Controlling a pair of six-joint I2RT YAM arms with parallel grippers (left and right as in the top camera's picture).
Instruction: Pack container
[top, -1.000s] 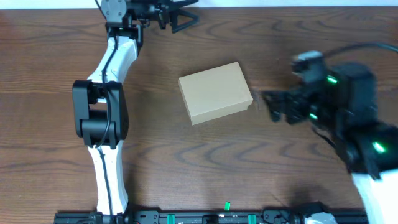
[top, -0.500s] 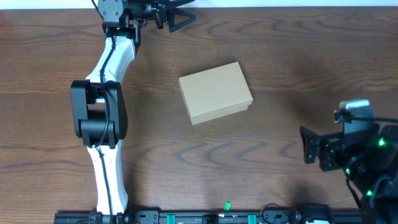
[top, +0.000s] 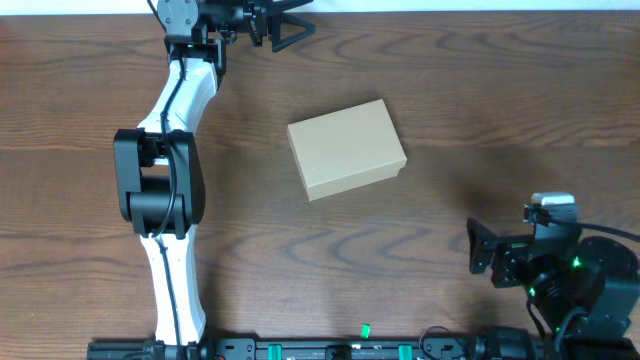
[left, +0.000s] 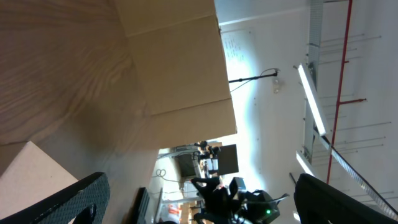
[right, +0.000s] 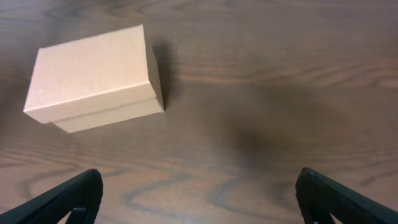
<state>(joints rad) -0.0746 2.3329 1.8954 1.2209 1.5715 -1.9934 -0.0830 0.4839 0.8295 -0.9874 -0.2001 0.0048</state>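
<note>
The container (top: 347, 149) lies near the middle of the table (top: 480, 90), a little closer to the far edge than to the near one. It is turned slightly, so its long sides are not parallel to the table edges. Its flap lid is down and flat, and the right wrist view shows the thin seam where the lid meets the body. Nothing touches it. I think this middle place is chosen because both arms can reach it from there.

The left gripper (top: 295, 27) is at the far edge of the table, left of the centre and well apart from the container, at the end of a stretched arm. Its jaws stand wide apart and hold nothing. The right gripper (top: 476, 250) is near the near right corner, also well apart from the container. It points toward the box, its jaws are spread wide and there is nothing between them. Probably both arms are parked away so that the box is free and plainly in view.

By count there is one container and two grippers. I see no small items to pack. With the lid closed, I cannot tell if the box is full.
</note>
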